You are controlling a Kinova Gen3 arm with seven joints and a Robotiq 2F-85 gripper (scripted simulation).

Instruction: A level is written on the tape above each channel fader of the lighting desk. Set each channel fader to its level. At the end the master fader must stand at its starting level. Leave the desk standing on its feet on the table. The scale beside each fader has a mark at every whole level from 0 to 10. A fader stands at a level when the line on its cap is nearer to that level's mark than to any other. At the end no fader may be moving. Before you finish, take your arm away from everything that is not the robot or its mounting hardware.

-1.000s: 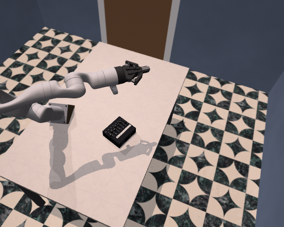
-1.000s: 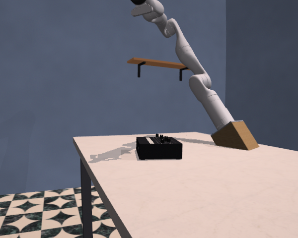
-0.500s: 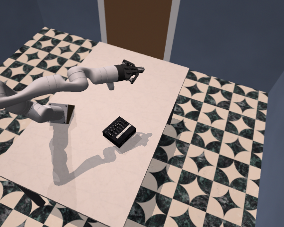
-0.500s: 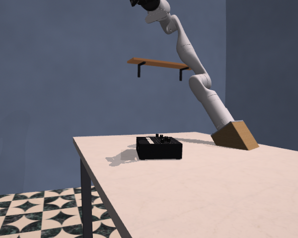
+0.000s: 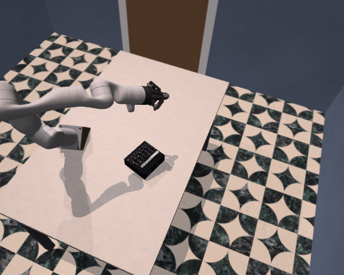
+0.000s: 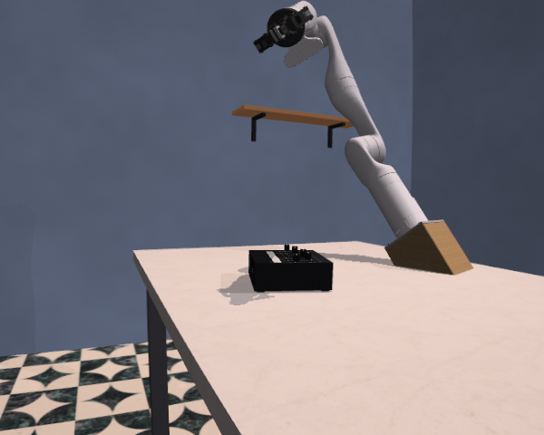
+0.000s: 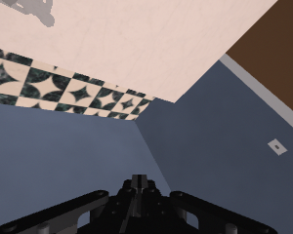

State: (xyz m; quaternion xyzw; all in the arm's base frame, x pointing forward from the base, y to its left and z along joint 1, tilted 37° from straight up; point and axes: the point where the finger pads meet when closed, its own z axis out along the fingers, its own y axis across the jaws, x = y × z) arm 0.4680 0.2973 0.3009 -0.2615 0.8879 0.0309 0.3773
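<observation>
The black lighting desk [image 5: 144, 158] stands on its feet on the table, with a white tape strip [image 5: 150, 157] along one side of its top and several small fader caps [image 5: 139, 153] beside it. It also shows in the exterior view [image 6: 290, 270], side on. The writing on the tape and the fader positions are too small to read. My gripper [image 5: 165, 95] is shut and empty, high above the table and well away from the desk, pointing roughly sideways. It shows near the top of the exterior view [image 6: 261, 44]. In the wrist view the shut fingers [image 7: 138, 182] face a wall corner; the desk is not in that view.
The arm's wooden base wedge [image 6: 428, 247] sits on the table behind the desk. A wooden wall shelf [image 6: 291, 115] hangs on the back wall below the gripper. A brown door [image 5: 167, 32] stands beyond the table's far edge.
</observation>
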